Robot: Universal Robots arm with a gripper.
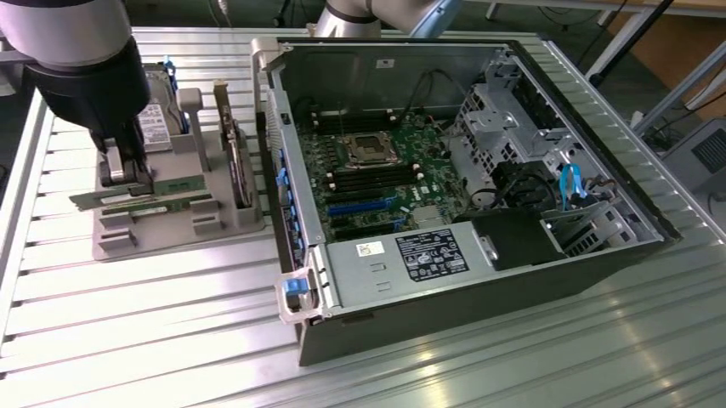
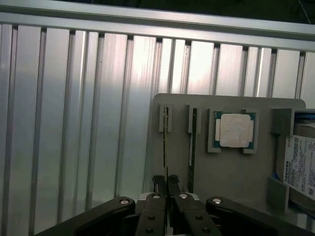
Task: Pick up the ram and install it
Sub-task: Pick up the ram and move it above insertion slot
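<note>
Ribbed tabletop (image 1: 148, 323) carries the grey holder (image 2: 231, 172); your hand (image 2: 166, 183) pinches the ram (image 2: 166, 142) narrowly. Grip squarely, draw straight out.

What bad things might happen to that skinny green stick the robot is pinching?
The end effector grips the thin green ram stick by its narrow edge, so it might slip or tilt when lifted from the grey plastic holder. The second green ram stick stands close beside, so a finger might bump it.
</note>
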